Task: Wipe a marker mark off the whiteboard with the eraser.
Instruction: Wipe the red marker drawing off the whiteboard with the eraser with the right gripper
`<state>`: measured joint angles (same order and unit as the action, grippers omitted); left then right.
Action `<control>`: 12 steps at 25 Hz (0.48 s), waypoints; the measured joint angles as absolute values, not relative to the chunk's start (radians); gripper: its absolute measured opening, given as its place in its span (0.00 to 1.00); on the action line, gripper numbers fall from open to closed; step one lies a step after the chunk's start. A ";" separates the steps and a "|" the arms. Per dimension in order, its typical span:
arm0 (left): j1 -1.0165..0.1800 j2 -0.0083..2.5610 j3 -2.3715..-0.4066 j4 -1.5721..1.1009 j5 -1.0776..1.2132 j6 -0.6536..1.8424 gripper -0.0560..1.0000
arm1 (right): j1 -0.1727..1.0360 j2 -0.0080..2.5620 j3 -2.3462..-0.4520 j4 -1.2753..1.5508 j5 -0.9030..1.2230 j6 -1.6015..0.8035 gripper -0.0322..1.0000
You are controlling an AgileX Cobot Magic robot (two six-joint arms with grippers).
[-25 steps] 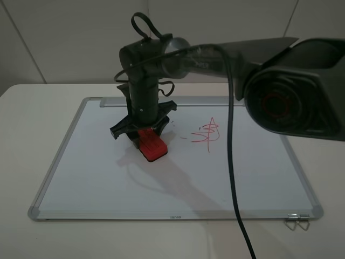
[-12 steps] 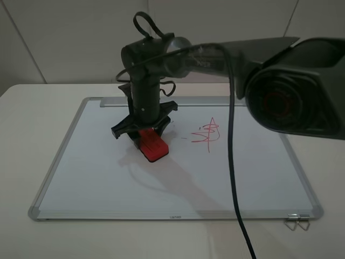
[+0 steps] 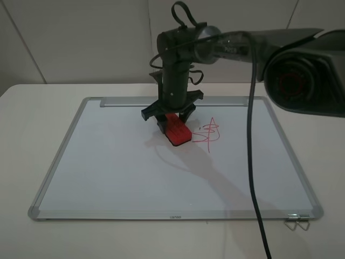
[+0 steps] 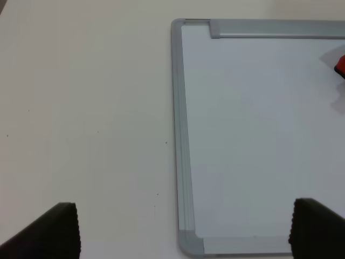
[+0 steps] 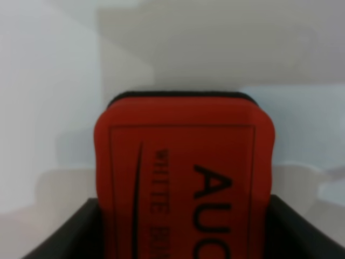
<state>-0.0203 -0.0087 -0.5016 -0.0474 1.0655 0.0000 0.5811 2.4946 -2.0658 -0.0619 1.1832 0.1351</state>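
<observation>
eraser [image 3: 178, 131], clenched between the right fingers [image 5: 64, 240], sits felt-down on the whiteboard [image 3: 135, 172] just beside the marker mark [image 3: 209, 134], seemingly placed to sweep it.

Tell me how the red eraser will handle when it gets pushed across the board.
The eraser looks like a small rigid block, probably light, so the right gripper clamped on it should steer it without flexing. It likely glides easily over the smooth whiteboard. Being flat-sided, it should not roll.

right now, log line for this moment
right gripper: shut on eraser | eraser: on whiteboard, at marker mark edge | left gripper: open
</observation>
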 joint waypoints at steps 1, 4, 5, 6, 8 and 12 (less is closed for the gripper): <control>-0.020 -0.009 -0.502 -0.047 1.065 0.000 0.79 | 0.576 2.495 -2.066 -0.062 1.183 0.135 0.52; -0.020 -0.009 -0.502 -0.047 1.065 0.000 0.79 | 0.556 2.495 -2.066 -0.053 1.165 0.139 0.52; -0.020 -0.009 -0.502 -0.047 1.065 0.000 0.79 | 0.548 2.495 -2.066 -0.049 1.158 0.144 0.52; -0.020 -0.009 -0.502 -0.047 1.065 0.000 0.79 | 0.542 2.495 -2.066 -0.042 1.151 0.149 0.52; -0.020 -0.009 -0.502 -0.047 1.065 0.000 0.79 | 0.532 2.495 -2.066 -0.027 1.143 0.154 0.52; -0.020 -0.009 -0.502 -0.047 1.065 0.000 0.79 | 0.524 2.495 -2.066 -0.020 1.137 0.157 0.52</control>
